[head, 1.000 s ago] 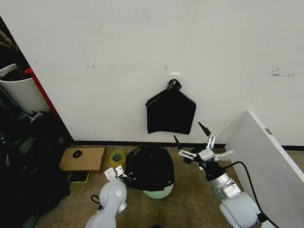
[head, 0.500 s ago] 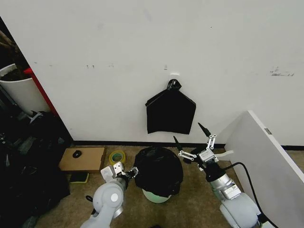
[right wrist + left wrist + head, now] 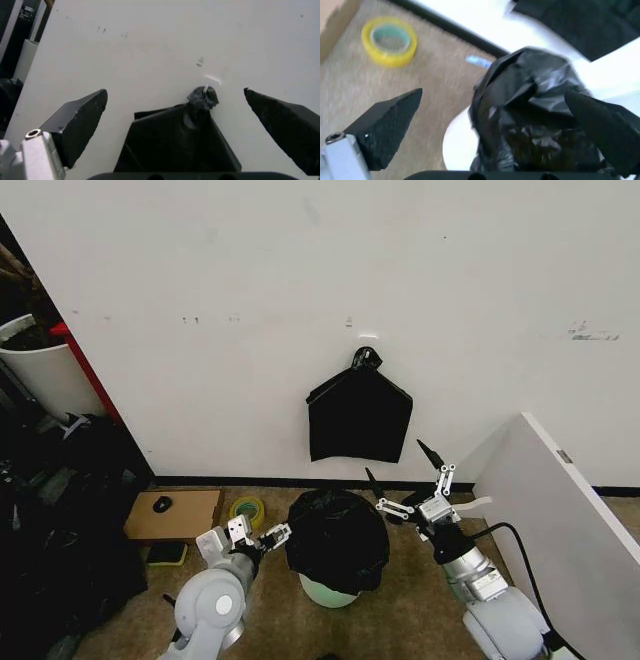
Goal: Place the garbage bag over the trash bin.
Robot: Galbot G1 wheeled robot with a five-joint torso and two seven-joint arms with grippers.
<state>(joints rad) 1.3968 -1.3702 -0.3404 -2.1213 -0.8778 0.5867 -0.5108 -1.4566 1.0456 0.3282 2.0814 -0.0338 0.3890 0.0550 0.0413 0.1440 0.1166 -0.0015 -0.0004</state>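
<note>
The black garbage bag is draped over the trash bin, whose pale base shows under the plastic. My left gripper is open just left of the bag, a small gap away from it. In the left wrist view the bag lies ahead of the open left gripper, with the bin's white side showing below the plastic. My right gripper is open and raised to the right of the bag, holding nothing; in its wrist view the right gripper faces the wall.
A flat black bundle hangs on the wall above the bin. A yellow tape roll and a cardboard box lie on the floor to the left. A white panel stands at the right. A taller white bin and dark clutter fill the far left.
The left gripper has let go of the bag's left side and moved up. The bag now sits more centred over the bin. The right arm has not moved.
</note>
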